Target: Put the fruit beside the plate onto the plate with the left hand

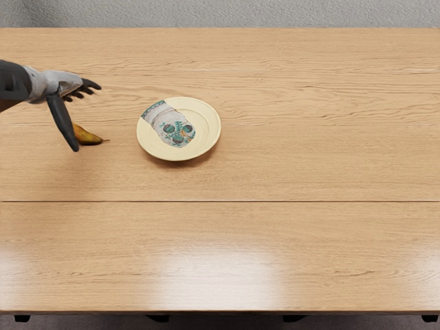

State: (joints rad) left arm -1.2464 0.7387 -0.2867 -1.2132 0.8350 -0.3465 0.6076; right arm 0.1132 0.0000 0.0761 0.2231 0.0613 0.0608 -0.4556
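Plate [206,130] shows only its painted pattern. Left hand [63,89], fingers spread and empty, partly hides the pear [88,137] nearby.

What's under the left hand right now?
A yellow-brown fruit lies on the table beneath the open left hand; one dark finger covers its left end, so whether they touch is unclear.

home dining setting: wooden table [309,137], patterned plate [210,118]

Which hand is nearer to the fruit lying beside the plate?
Left. The left hand sits just up-left of the fruit, fingers spread, one finger crossing the fruit's left end. The right hand is not in view.
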